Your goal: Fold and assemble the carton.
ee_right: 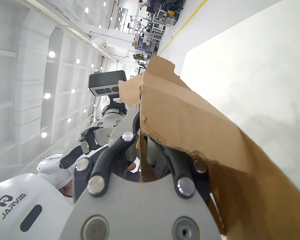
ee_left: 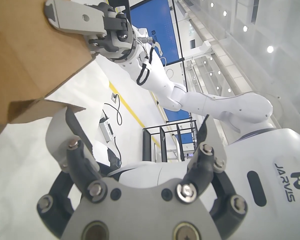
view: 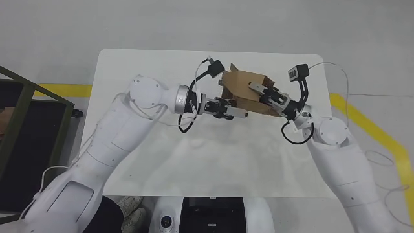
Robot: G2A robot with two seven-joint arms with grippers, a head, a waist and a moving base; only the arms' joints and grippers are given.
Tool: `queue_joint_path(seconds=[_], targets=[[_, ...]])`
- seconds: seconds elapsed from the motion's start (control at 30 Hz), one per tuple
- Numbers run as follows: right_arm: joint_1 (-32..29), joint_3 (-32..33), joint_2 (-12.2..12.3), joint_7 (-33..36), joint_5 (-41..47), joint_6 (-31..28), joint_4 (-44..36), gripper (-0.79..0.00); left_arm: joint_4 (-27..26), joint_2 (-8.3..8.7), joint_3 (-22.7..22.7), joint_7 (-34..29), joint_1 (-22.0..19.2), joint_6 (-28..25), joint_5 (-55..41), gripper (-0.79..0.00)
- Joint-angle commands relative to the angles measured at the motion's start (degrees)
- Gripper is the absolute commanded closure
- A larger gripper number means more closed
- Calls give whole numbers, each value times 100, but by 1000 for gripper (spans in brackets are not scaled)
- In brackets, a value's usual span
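A brown carton [view: 242,87], partly folded with loose flaps, is held up over the far middle of the white table [view: 194,162]. My right gripper [view: 257,89] is shut on one carton wall, and the right wrist view shows that wall [ee_right: 185,116] clamped at the right gripper [ee_right: 142,132]. My left gripper [view: 238,112] is open just at the carton's near side. In the left wrist view the left gripper [ee_left: 136,126] has its fingers wide apart, one fingertip [ee_left: 65,116] against a lower flap of the carton [ee_left: 22,58]. The right gripper [ee_left: 53,13] grips the carton's upper edge there.
The table's near half and left side are bare white surface. A dark metal frame [view: 26,136] stands off the table's left edge. Yellow floor lines [view: 369,123] run beside the table.
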Motion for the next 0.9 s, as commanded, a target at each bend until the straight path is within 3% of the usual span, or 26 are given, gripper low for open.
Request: queue_joint_path(seconds=[0.0, 0.33, 0.87], targets=[[-25, -2, -3, -15, -5, -10, -49, 0, 107, -22, 70, 39, -60, 0, 13, -785], [-146, -59, -28, 10, 45, -52, -179, 0, 361, -83, 184, 144, -244, -57, -30, -785], [-121, -92, -64, 66, 77, -16, -92, 0, 287, -65, 104, 140, -182, -82, 16, -785]])
